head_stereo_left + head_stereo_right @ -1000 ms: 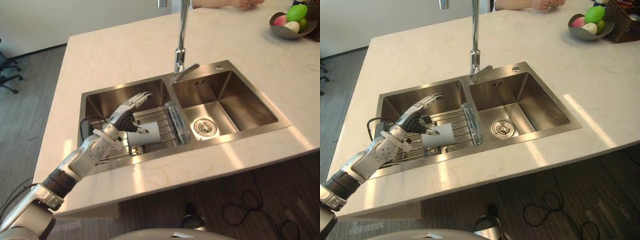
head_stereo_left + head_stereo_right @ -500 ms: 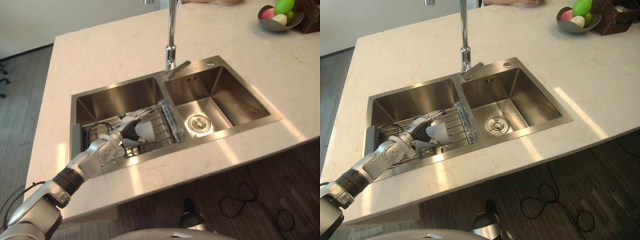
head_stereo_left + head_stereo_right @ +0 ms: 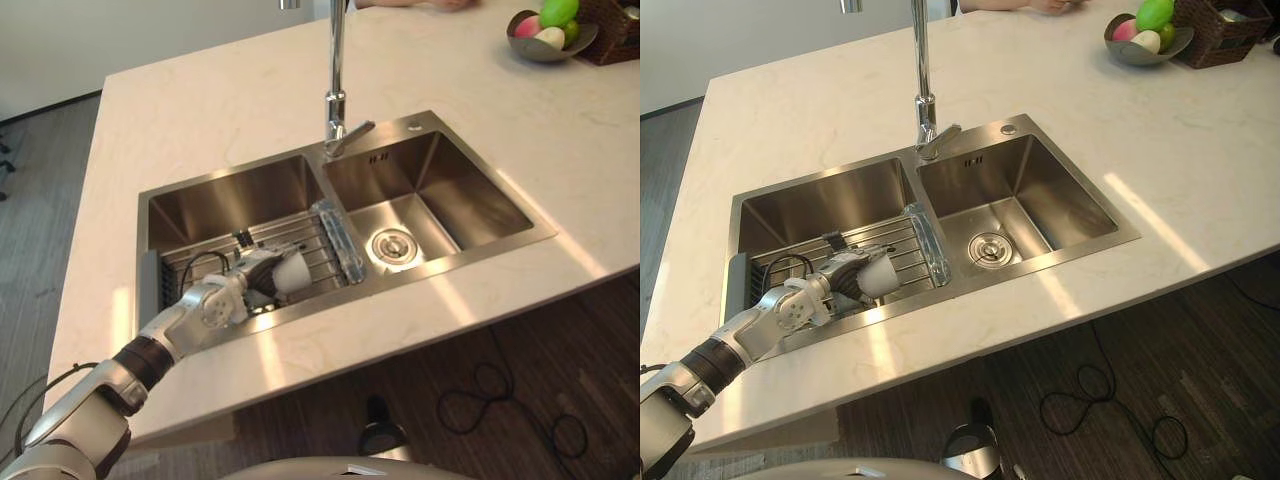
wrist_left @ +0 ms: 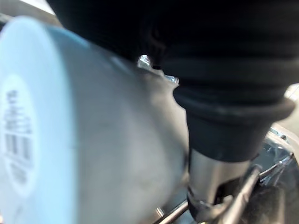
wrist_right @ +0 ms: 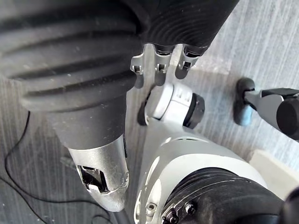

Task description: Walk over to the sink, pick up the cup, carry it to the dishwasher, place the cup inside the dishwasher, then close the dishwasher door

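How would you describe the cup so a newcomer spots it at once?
In the pale counter's double steel sink, the left basin holds a wire rack. The cup lies sideways on it in the left hand: the sink's only white thing.

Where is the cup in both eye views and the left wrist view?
Left eye view: cup in the left hand, over the left basin's wire rack.
Right eye view: cup at same spot, lower left.
Left wrist view: cup against the hand's dark cover.
Shared landmark: the left hand.
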Motion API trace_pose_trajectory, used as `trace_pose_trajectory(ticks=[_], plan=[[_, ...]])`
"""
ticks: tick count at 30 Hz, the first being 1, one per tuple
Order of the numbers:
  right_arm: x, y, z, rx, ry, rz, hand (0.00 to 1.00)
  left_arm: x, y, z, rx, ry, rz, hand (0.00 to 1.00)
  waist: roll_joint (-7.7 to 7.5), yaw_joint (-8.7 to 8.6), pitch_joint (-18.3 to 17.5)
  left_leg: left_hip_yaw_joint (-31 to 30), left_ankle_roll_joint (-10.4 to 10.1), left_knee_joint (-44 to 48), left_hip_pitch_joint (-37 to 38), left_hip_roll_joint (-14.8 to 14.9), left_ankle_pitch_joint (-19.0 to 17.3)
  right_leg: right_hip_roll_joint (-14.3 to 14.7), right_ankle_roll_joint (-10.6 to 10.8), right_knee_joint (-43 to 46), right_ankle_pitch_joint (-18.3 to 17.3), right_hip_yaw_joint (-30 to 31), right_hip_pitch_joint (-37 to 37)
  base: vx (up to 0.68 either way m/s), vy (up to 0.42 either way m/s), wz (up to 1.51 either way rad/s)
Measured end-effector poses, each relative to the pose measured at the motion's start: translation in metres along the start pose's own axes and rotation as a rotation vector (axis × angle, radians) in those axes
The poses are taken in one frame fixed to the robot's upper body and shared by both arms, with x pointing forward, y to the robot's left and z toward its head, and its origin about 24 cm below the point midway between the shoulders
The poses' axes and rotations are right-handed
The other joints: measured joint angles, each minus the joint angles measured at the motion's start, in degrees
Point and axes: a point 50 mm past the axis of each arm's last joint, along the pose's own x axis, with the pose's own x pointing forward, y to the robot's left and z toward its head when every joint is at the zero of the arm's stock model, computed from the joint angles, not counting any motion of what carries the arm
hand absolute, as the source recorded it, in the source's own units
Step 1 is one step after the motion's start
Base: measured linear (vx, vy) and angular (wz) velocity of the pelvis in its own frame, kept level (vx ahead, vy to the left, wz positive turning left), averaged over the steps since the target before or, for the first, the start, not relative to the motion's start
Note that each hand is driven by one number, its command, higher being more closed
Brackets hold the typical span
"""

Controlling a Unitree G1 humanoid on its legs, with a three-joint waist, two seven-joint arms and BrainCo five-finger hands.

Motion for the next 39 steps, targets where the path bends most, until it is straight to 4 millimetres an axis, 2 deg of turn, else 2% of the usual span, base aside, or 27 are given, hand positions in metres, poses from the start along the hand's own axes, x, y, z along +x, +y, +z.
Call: trace_pose_trajectory(ticks=[3,8,14,23,33,34,39], plan=[[0.0,0.0,0.001,-0.002,-0.002,0.001,0.0,0.005,0.006,-0.001,0.013,0.048,-0.059,0.0,0.02,-0.44,0.0,0.06,-0.02,-0.01,0.05,0.02,-0.06,0.03,-0.01,-0.01,-0.05,0.04,0.37,-0.01,-0.005,0.0],[0.0,0.001,0.001,-0.014,-0.005,0.006,0.0,0.007,0.004,-0.003,0.006,0.107,-0.082,0.0,0.12,-1.12,-0.08,0.14,-0.03,0.0,0.11,0.06,-0.12,0.05,-0.05,-0.01,-0.12,0.07,0.46,0.0,0.0,0.0],[0.001,0.002,0.0,-0.026,0.002,0.006,0.0,0.012,0.003,-0.002,0.01,0.151,-0.096,0.0,0.84,-1.13,-0.55,0.16,-0.05,-0.05,0.08,0.08,-0.12,0.07,-0.03,-0.02,-0.14,0.11,0.37,0.0,0.0,0.0],[0.001,0.004,0.0,-0.048,0.011,0.014,0.0,0.014,0.001,-0.011,0.023,0.278,-0.14,0.0,0.81,-1.14,-0.54,0.04,-0.09,-0.05,0.07,0.12,-0.07,0.09,-0.01,-0.04,-0.29,0.1,0.41,0.0,0.0,0.0],[0.002,0.006,-0.001,-0.048,0.013,0.02,0.0,0.02,-0.005,-0.006,0.027,0.311,-0.156,0.0,0.73,-1.18,-0.5,-0.07,-0.11,-0.07,0.06,0.15,-0.05,0.1,0.09,-0.06,-0.33,0.09,0.44,0.0,0.0,0.0],[0.002,0.006,-0.001,-0.051,0.016,0.021,0.0,0.02,-0.005,-0.006,0.029,0.31,-0.156,1.0,0.72,-1.17,-0.49,-0.1,-0.11,-0.07,0.07,0.15,-0.05,0.1,0.09,-0.07,-0.33,0.07,0.47,0.0,0.0,0.0],[0.002,0.006,-0.002,-0.06,0.022,0.021,0.0,0.021,-0.006,-0.004,0.054,0.307,-0.151,1.0,0.56,-1.15,-0.43,-0.82,-0.15,-0.04,0.09,0.15,-0.01,0.1,0.2,-0.18,-0.37,-0.18,0.92,0.0,0.0,0.06]])
